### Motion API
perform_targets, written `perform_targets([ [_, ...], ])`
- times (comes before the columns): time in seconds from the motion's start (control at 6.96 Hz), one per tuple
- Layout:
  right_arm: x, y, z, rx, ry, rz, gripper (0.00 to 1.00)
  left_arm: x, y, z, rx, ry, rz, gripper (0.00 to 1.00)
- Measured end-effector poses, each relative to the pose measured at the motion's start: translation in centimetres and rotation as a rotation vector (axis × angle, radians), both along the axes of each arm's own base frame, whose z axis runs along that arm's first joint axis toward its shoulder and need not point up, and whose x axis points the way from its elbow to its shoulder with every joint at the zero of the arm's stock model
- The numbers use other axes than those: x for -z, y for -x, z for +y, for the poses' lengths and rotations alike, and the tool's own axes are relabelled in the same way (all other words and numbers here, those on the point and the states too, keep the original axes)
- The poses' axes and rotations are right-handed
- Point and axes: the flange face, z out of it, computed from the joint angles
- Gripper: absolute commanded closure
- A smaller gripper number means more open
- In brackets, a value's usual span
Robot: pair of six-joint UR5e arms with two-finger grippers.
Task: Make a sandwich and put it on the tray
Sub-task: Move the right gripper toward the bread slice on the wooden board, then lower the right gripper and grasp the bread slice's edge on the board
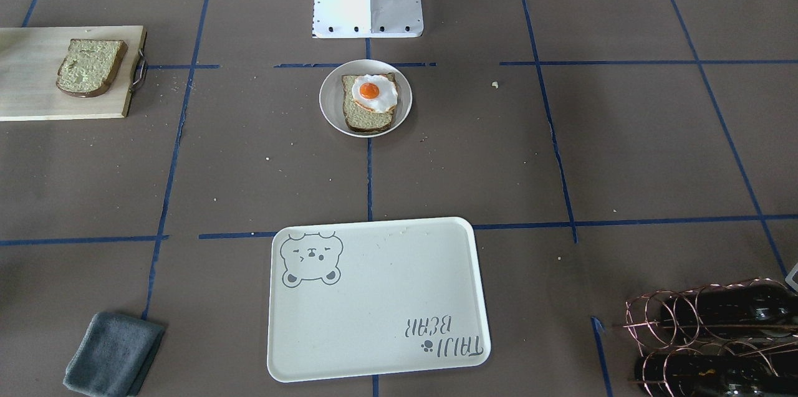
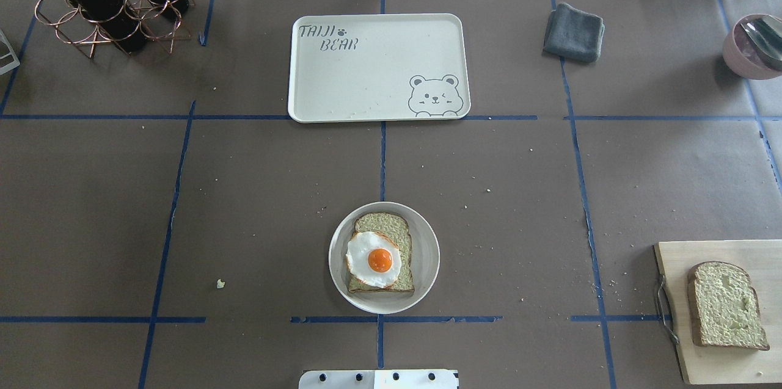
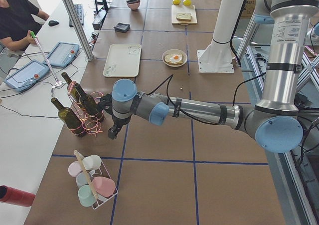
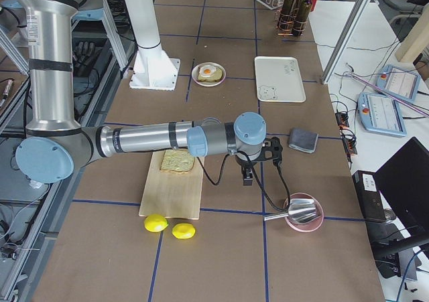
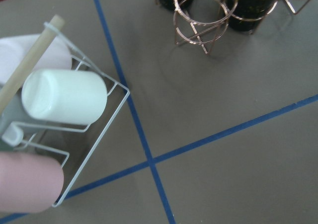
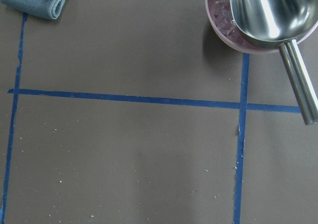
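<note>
- Nearest the robot's base stands a round white plate (image 2: pixel 426 254). On it lies one bread slice (image 2: pixel 385 225) with the fried egg (image 2: pixel 374 258) on top, shifted toward the robot's left.
- At the robot's right, the second bread slice (image 2: pixel 727 305) lies alone on the wooden cutting board (image 2: pixel 721 253), well apart from the plate.
- The right gripper (image 4: pixel 247 178) hangs over the table between the cutting board and a pink bowl (image 4: pixel 303 215) that holds a metal scoop. Its jaws stand wide open.
- Farther out, in line with the plate, lies the tray (image 2: pixel 379 71). No sandwich part is on it yet.
- The left gripper (image 3: pixel 113 132) hangs just beside the copper rack of wine bottles (image 3: pixel 82 110). Its jaws are also wide open.
</note>
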Motion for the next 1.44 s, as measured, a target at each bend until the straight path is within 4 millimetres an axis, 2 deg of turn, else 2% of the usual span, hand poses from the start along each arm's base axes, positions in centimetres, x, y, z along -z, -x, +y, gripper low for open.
perform_targets([
  [0.43, 2.6, 5.2, 0.1, 0.048, 0.056, -0.062, 0.0, 2.8, -5.1, -1.5, -0.038, -0.014, 0.03, 0.0],
  [0.58, 3.3, 6.8, 0.8, 0.039, 0.079, -0.035, 0.0, 4.4, -7.1, -1.3, -0.006, 0.035, 0.063, 0.0],
  [0.72, 3.4, 8.3, 2.5, 0.019, 0.088, -0.001, 0.0, 6.3, -9.2, -0.8, 0.021, 0.079, 0.095, 0.0],
  [0.86, 2.7, 9.9, 4.9, -0.018, 0.095, 0.012, 0.0, 8.0, -11.2, -0.4, 0.039, 0.118, 0.125, 0.0],
  [1.15, 0.4, 12.3, 10.9, -0.093, 0.122, -0.014, 0.02, 11.3, -15.0, 0.7, 0.075, 0.189, 0.187, 0.0],
  [1.44, -2.3, 13.8, 17.0, -0.108, 0.138, 0.0, 0.04, 13.9, -18.5, 2.2, 0.087, 0.229, 0.252, 0.0],
])
